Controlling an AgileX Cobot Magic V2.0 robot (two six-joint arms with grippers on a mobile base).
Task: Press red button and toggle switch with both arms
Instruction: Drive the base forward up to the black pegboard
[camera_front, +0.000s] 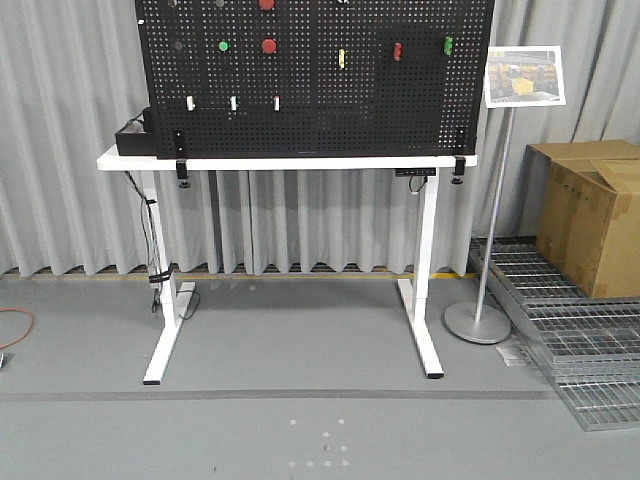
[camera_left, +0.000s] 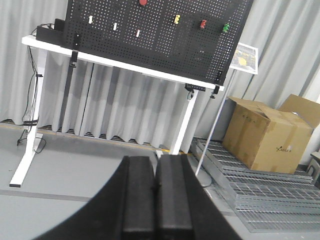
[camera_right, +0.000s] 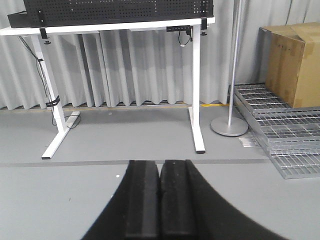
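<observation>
— Far left first?
— Orange cable (camera_front: 14, 326) on the floor, then a black box (camera_front: 131, 138) on the left end of the white table (camera_front: 290, 160). Grey curtain (camera_front: 60, 150) behind.
— Standing on the table?
— Black pegboard (camera_front: 320, 120), upright, clamped to the table's edge at both lower corners.
— Across the board, left to right?
— Three small white switches (camera_front: 234, 103) in a low row. Above them a green button (camera_front: 224, 45), then the red button (camera_front: 269, 46) just to its right. Straight above that, a second red button (camera_front: 267, 4) at the top edge, cut off by the frame. Further right a pale yellow switch (camera_front: 341, 58). Then the toggle switch (camera_front: 397, 51), small and all red, on the upper right part of the board, well apart from the red button. Near it on the right, a green switch (camera_front: 448, 45).
— Past the table?
— Sign (camera_front: 524, 77) on a thin pole with a round foot, then a cardboard box (camera_front: 595, 215) with an open flap, beside metal grates (camera_front: 570, 340) on the floor.
— Left gripper (camera_left: 154, 170)?
— Fingers pressed flat together, nothing between. Low over the grey floor, far from the board, with the toggle switch high in its wrist view.
— Right gripper (camera_right: 160, 170)?
— Fingers likewise tight together on nothing. Well short of the table, with only the board's lower edge in its wrist view.
</observation>
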